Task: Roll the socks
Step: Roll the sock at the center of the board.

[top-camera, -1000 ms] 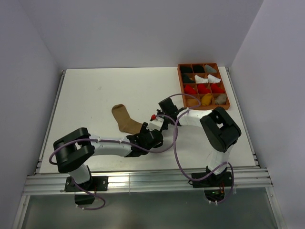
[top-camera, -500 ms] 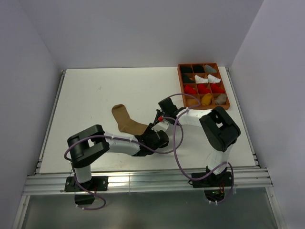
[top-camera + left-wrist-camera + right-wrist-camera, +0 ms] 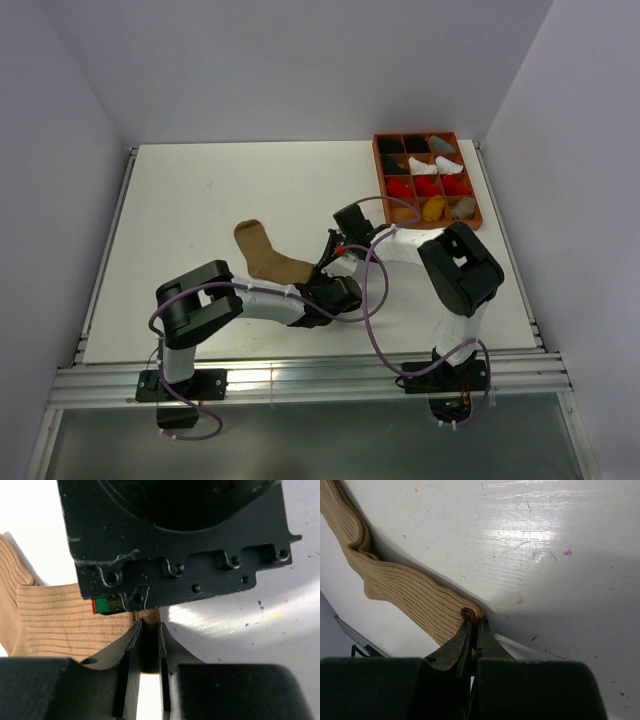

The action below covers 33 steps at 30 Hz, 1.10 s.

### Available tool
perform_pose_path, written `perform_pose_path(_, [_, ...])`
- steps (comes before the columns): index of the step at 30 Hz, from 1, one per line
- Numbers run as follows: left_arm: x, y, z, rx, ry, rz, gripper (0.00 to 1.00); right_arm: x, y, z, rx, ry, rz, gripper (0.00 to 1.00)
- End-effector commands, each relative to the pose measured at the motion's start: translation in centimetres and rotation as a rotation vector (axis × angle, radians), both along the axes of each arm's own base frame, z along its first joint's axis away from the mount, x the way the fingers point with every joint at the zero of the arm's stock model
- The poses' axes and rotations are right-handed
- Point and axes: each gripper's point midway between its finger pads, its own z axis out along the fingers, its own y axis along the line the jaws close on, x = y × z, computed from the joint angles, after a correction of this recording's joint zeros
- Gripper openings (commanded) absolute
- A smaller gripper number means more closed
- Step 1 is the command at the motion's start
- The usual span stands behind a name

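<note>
A light brown ribbed sock (image 3: 262, 252) lies flat on the white table, its toe pointing to the far left. Its near right end is lifted between both grippers. My left gripper (image 3: 333, 291) is shut on that end, with fabric between its nearly closed jaws (image 3: 149, 632). My right gripper (image 3: 336, 257) is shut on the same end just beside it (image 3: 475, 623), and the sock (image 3: 405, 592) trails away to the left. The sock (image 3: 55, 615) also shows in the left wrist view, under the right gripper's black body. No other loose sock is in view.
An orange compartment tray (image 3: 377, 170) stands at the far right with black, white, red and grey rolled bundles. A mustard yellow bundle (image 3: 434, 208) and a tan one (image 3: 463, 207) lie in its near row. The two arms cross closely near the table's middle.
My left arm has swung right and its gripper has slid right along the sock's end, up against the right gripper. The right gripper has barely moved.
</note>
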Motion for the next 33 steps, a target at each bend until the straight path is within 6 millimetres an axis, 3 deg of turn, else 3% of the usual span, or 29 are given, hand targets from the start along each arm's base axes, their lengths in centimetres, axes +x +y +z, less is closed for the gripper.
perform_pose_path(1, [-0.5,2.4,-2.4,0.116,0.051,0.059,0.21,-1.8,-1.5,-2.7,-0.109,0.063,0.012,0.0])
perform_pose_path(5, [-0.6,3.3,-3.1,0.138,0.077,0.096,0.17,-1.9,-1.6,-2.6,-0.107,0.061,0.016,0.0])
perform_pose_path(9, [-0.8,3.8,-3.7,0.133,0.108,0.108,0.01,-1.9,-1.2,-2.0,-0.074,0.046,0.027,0.0])
perform_pose_path(12, [-1.1,3.4,-3.6,0.082,0.141,0.098,0.01,-1.4,-0.6,-0.5,0.004,0.006,0.032,0.01])
perform_pose_path(15, [-1.4,2.4,-3.1,-0.017,0.191,0.078,0.0,-0.7,-0.4,1.5,0.07,-0.064,0.029,0.13])
perform_pose_path(20, [-1.4,1.8,-1.7,-0.186,0.274,0.073,0.0,0.9,-0.2,5.8,0.209,-0.231,-0.019,0.41])
perform_pose_path(23, [-1.6,1.5,-1.0,-0.265,0.328,0.073,0.0,1.7,-1.1,7.5,0.248,-0.3,-0.074,0.53])
perform_pose_path(25, [-1.8,1.3,-0.6,-0.325,0.377,0.066,0.0,1.8,-1.9,7.5,0.253,-0.33,-0.103,0.59])
perform_pose_path(29, [-2.1,0.7,0.5,-0.483,0.458,0.062,0.0,1.7,-2.9,8.0,0.253,-0.383,-0.144,0.6])
perform_pose_path(33, [-1.9,1.1,1.4,-0.642,0.527,0.097,0.0,0.9,-3.2,7.1,0.269,-0.38,-0.143,0.6])
